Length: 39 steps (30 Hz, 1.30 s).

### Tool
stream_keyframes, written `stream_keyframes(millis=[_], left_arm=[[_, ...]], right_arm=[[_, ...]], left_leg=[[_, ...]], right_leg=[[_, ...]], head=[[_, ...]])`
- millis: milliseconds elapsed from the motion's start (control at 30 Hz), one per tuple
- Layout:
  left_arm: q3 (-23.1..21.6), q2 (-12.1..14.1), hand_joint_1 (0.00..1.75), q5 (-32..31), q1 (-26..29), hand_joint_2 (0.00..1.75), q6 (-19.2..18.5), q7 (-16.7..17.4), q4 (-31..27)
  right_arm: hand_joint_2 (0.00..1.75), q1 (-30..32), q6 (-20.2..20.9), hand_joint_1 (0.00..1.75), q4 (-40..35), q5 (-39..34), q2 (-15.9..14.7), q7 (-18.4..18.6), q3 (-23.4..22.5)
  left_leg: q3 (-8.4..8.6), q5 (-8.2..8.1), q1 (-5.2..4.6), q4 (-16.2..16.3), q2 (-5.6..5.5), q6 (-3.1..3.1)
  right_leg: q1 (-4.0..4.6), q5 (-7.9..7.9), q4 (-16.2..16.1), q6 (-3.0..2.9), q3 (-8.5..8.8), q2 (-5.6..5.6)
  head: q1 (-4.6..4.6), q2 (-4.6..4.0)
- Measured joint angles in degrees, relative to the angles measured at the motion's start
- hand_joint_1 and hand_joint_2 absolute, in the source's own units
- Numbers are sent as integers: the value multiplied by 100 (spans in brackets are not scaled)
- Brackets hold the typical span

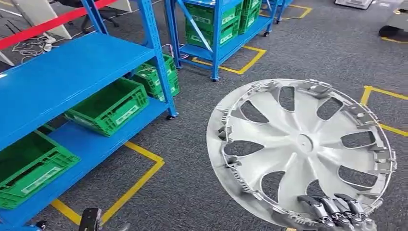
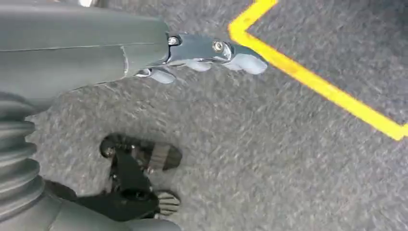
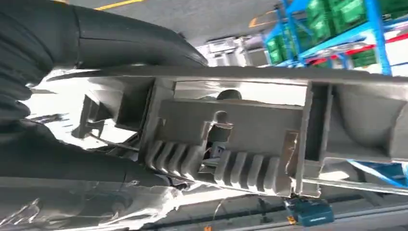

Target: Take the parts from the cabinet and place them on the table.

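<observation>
Left hand: my left hand (image 2: 211,55) hangs low over the grey floor (image 2: 269,159) in the left wrist view, upper middle of the frame, fingers stretched out nearly straight, loose and apart, with nothing in them.
Floor tape: a yellow line (image 2: 317,84) runs from the top middle of that frame down to the right edge, just beyond my fingertips.
Shelf: in the head view a blue rack (image 1: 72,72) fills the left side, with green crates (image 1: 108,106) on its lower shelf and the top shelf bare.
Farther rack: a second blue rack (image 1: 219,33) with more green crates stands at the top middle.
Right hand: my right hand (image 1: 337,209) comes in at the lower right edge of the head view, dark fingers curled over the bottom rim of the wheel cover, gripping it.
Wheel cover: a silver-grey plastic wheel cover (image 1: 300,151), round, with curved spokes, open slots and small clips around the rim, its back side toward me.
Where it lies: lower right of the head view, held up off the floor, tilted, standing above my right hand and well apart from the blue rack.
Right wrist view: the rim of the cover (image 3: 231,134) crosses the frame close up, ribbed and clipped, my fingers clasped on it at the left.
</observation>
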Motion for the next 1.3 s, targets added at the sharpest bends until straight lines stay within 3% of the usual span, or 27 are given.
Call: stream_keyframes(millis=[67,133,167,233,267,300,433,467,500,533,600,633,667,733,767,800,867,933,967,1000,1033,1100,1133,1167,1233,1267,1300], left_arm=[[0,0,0,-39,37,175,0,116,0],[0,11,0,-70,49,175,0,164,0],[0,11,0,-94,43,175,0,166,0],[0,9,0,-126,25,175,-6,166,0],[0,7,0,-151,20,175,-9,166,0],[0,11,0,-157,22,175,-9,166,0],[0,2,0,-212,14,175,-2,164,0],[0,2,0,-221,6,175,0,164,0],[0,2,0,-232,0,175,4,162,0],[0,2,0,-251,10,175,4,162,0],[0,4,0,-273,38,175,4,162,0],[0,2,0,-277,51,175,2,162,0],[0,2,0,-280,53,175,4,164,0],[0,2,0,-289,39,175,4,162,0],[0,2,0,-288,31,175,4,162,0],[0,2,0,-291,29,175,4,162,0],[-2,2,0,-295,20,175,4,162,0],[0,9,0,-293,22,175,2,162,0],[2,7,0,-293,7,175,2,162,0],[2,4,0,-293,1,175,2,162,0],[2,9,0,-293,14,175,2,164,0],[2,11,0,-293,49,175,0,164,0],[2,15,0,-293,53,175,0,164,0],[2,15,0,-293,50,175,0,164,0],[2,13,0,-293,30,175,0,164,0],[2,9,0,-293,24,175,-4,164,0],[2,11,0,-293,24,175,-11,164,0]], right_arm=[[175,-43,0,175,0,0,30,59,-13],[175,-43,0,175,0,0,55,90,-24],[175,-42,0,175,0,2,59,102,-26],[175,-42,0,175,0,2,72,125,-33],[175,-45,0,175,0,2,79,138,-37],[175,-68,0,175,0,2,85,149,-39],[175,-62,0,175,-20,0,129,177,-68],[175,-40,0,175,-35,0,144,177,-70],[175,-36,0,175,-52,0,162,186,-76],[175,-44,0,175,-55,0,181,181,-76],[175,-41,0,175,-57,-4,216,177,-94],[175,-31,0,175,-57,-4,225,170,-107],[175,-14,0,175,-57,0,234,162,-111],[175,10,0,175,-57,0,240,153,-118],[175,13,0,175,-59,0,245,153,-118],[175,9,0,175,-65,0,251,153,-118],[175,12,0,175,-96,-2,256,151,-120],[175,41,0,175,-105,-2,264,149,-131],[175,69,0,175,-114,0,267,138,-133],[175,84,0,175,-131,0,267,125,-135],[175,72,0,175,-136,0,267,116,-140],[175,60,0,175,-136,0,267,103,-142],[175,67,0,175,-136,0,267,103,-149],[175,68,0,175,-136,0,267,101,-153],[175,72,0,175,-136,2,267,101,-155],[175,77,0,175,-136,2,267,98,-155],[175,68,0,175,-136,2,267,98,-155]], left_leg=[[0,-4,-38,2,184,11],[1,-7,-48,6,365,13],[4,-10,-48,7,437,13],[31,-27,-48,9,560,-12],[56,-45,-60,19,603,-40],[62,-79,-117,46,653,-80],[82,-73,-94,43,876,-181],[70,-156,-64,93,712,-232],[-31,-353,-61,322,425,-251],[-226,-610,-59,765,262,-263],[-648,-973,-58,1659,172,-268],[-770,-988,-59,1875,155,-265],[-743,-847,-59,1787,147,-255],[-359,-311,-50,959,97,-230],[-117,-89,-27,463,-75,-226],[13,-75,4,160,-416,-225],[22,-112,5,80,-367,-215],[25,-81,-15,72,-240,-130],[30,-44,9,32,-142,-77],[26,-47,-3,32,-92,-40],[27,-52,-19,32,-16,-23],[25,-61,-44,36,175,-8],[27,-62,-49,37,265,-7],[30,-67,-49,38,348,-7],[57,-86,-49,40,489,-32],[78,-102,-48,44,544,-56],[100,-124,-67,50,591,-91]], right_leg=[[-8,-503,987,32,-446,-275],[-10,-619,1467,47,-641,-320],[-11,-486,1294,47,-519,-329],[-11,-46,300,26,63,-442],[1,96,-182,13,368,-704],[23,56,-336,-34,453,-913],[35,123,-330,-167,392,-590],[0,151,-360,-210,392,-516],[-9,171,-366,-242,379,-459],[-16,182,-366,-258,359,-387],[-12,198,-365,-281,329,-229],[-10,206,-363,-280,318,-133],[-11,215,-363,-269,316,-43],[-23,235,-362,-239,319,139],[-31,246,-361,-219,317,210],[-12,256,-347,-186,296,263],[-19,292,-332,-113,213,389],[-48,344,-386,-24,155,524],[-47,316,-318,-23,113,333],[-11,178,-133,-15,27,-7],[-11,-52,236,4,-149,-187],[-19,-505,1236,25,-602,-300],[-19,-579,1513,33,-715,-309],[-19,-514,1485,34,-679,-311],[-19,-100,660,18,-189,-377],[-18,103,77,12,159,-515],[6,65,-286,0,343,-794]], head=[[19,0],[24,0],[24,0],[24,0],[28,0],[35,0],[6,0],[2,0],[-31,0],[-40,0],[-50,0],[-51,0],[-48,0],[-50,0],[-50,0],[-53,0],[-48,0],[-50,0],[-48,0],[-13,0],[26,0],[26,0],[28,0],[26,0],[26,0],[30,0],[28,0]])
